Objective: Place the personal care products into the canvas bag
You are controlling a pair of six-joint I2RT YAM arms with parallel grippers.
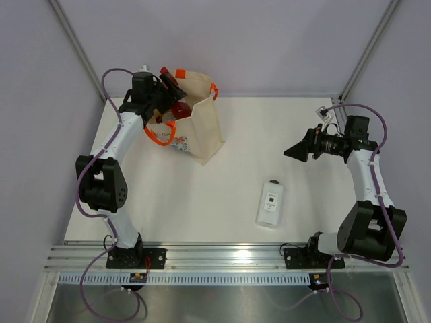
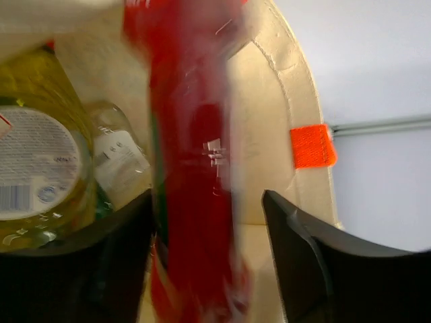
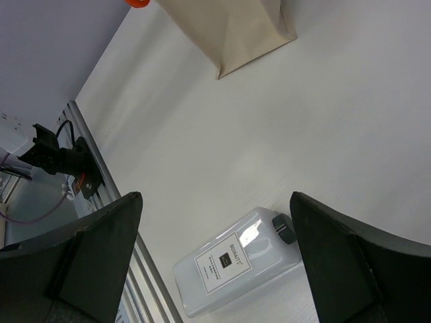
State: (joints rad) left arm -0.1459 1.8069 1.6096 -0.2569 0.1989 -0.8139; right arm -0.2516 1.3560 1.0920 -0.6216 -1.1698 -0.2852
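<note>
The cream canvas bag [image 1: 202, 128] with orange handles stands open at the back left. My left gripper [image 1: 167, 89] is over its mouth, jaws apart. In the left wrist view a blurred red bottle [image 2: 192, 202] hangs between the fingers of the left gripper [image 2: 207, 195], against the left finger with a gap to the right one. Inside the bag [image 2: 276, 128] lie a white-labelled bottle [image 2: 40, 168] of yellow liquid and a clear bottle [image 2: 121, 158]. A flat white rectangular bottle [image 1: 270, 203] lies on the table. My right gripper [image 1: 296, 151] is open and empty above it [image 3: 232, 266].
The white table [image 1: 236, 168] is bounded by an aluminium rail [image 1: 222, 256] at the near edge and by grey walls behind and at the sides. An orange strap [image 2: 312, 147] shows on the bag's far rim. The bag's bottom corner [image 3: 236, 27] shows in the right wrist view.
</note>
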